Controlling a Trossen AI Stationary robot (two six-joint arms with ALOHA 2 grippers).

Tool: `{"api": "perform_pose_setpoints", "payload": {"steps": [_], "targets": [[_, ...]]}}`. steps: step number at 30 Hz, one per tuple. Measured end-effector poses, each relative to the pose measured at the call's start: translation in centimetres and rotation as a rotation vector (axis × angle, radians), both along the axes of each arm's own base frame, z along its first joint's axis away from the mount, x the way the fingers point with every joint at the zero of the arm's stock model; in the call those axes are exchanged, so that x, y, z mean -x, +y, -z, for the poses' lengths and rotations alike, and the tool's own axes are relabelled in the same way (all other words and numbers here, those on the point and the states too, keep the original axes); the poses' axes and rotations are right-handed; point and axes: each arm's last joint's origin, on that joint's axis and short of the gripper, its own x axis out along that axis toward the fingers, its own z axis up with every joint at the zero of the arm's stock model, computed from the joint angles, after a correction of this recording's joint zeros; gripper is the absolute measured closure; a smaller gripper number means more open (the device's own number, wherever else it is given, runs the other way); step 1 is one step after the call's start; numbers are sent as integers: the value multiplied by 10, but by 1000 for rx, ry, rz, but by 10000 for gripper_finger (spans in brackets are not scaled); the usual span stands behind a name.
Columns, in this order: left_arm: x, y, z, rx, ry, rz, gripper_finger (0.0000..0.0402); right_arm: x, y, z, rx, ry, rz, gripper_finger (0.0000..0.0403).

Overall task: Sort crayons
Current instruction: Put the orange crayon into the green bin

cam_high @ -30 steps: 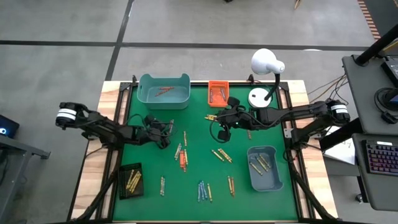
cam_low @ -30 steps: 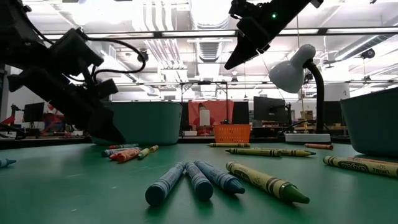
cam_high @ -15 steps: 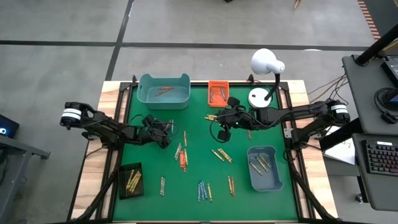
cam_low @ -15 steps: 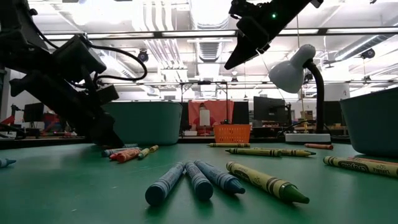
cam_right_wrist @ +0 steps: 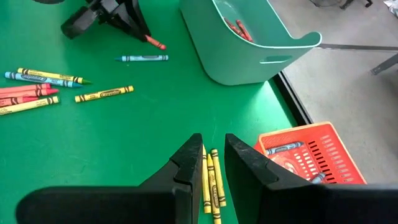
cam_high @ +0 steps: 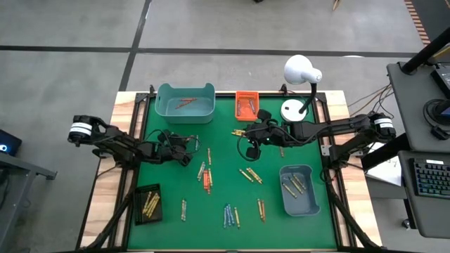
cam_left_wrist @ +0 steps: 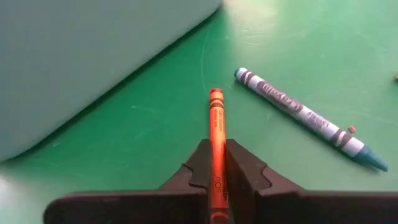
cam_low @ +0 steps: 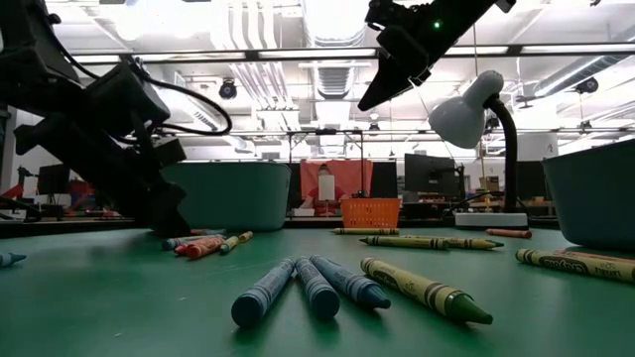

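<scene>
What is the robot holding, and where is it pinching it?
The left gripper is shut on an orange crayon, jaws pinching its lower half. The right gripper is open, holding nothing.

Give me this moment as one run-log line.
left pincer: shut on orange crayon, beside teal bin | right pincer: raised mid-table, empty, above three yellow crayons | loose crayons: remain on mat

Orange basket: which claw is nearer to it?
Right. The right claw hovers just in front of the orange basket; the left claw is farther off, by the teal bin.
</scene>
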Motion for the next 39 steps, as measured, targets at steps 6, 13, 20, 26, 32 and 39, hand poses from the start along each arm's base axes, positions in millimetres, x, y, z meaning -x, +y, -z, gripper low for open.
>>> {"api": "perform_pose_setpoints", "payload": {"steps": [6,13,20,26,32,39], "targets": [[-4,-2,-17,82,-9,60,400,1,0,2,-2,23,-6,346],[-18,-3,-78,99,19,96,401,7,0,8,-18,102,4,346],[-34,12,-169,34,-14,242,401,10,-4,19,38,178,-113,346],[-33,70,-215,-98,31,216,401,11,-46,15,9,112,-121,346],[-13,154,-222,-39,51,179,401,23,-110,5,-35,-41,-3,346],[12,208,-191,174,7,182,402,46,-160,-1,-163,-194,127,346]]}}
